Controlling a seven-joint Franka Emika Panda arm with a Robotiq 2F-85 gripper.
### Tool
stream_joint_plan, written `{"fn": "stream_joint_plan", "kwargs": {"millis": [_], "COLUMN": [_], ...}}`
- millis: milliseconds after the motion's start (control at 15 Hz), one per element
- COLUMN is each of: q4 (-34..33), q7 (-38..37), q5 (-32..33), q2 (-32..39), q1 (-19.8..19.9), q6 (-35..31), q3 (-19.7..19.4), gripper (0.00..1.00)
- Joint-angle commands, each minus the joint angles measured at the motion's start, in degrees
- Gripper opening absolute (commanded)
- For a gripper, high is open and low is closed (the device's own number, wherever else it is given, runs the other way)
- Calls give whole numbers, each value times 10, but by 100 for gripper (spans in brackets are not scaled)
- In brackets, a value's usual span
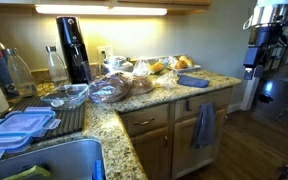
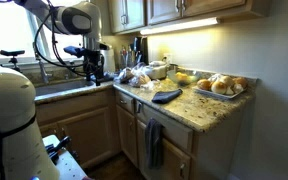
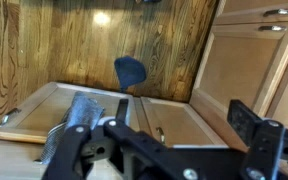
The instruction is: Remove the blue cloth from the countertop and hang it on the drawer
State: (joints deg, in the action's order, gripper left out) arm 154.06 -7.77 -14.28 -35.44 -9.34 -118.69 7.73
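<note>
Wrist view shows us the gripper [image 3: 164, 130] with its fingers spread apart, and a hanging cloth [image 3: 130, 72] at its 9 o'clock against the cabinets [image 3: 239, 70]. In both exterior views we see the blue cloth [image 1: 192, 80] [image 2: 166, 95] lying flat on the table [image 1: 144, 100] near its front edge. The hanging cloth drapes from the drawer [image 1: 196, 104] at its 9 o'clock.
</note>
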Motion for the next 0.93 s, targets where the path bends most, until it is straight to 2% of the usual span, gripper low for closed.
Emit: {"fn": "stream_joint_plan", "kwargs": {"millis": [0, 467, 667, 867], "q4": [-1, -4, -18, -38], "q7": [0, 2, 30, 84], "q5": [0, 6, 50, 99], "q2": [0, 5, 23, 56], "q1": [1, 6, 22, 40], "q6": [1, -2, 8, 1], "q3": [0, -1, -8, -34], "gripper": [100, 100, 100, 100]}}
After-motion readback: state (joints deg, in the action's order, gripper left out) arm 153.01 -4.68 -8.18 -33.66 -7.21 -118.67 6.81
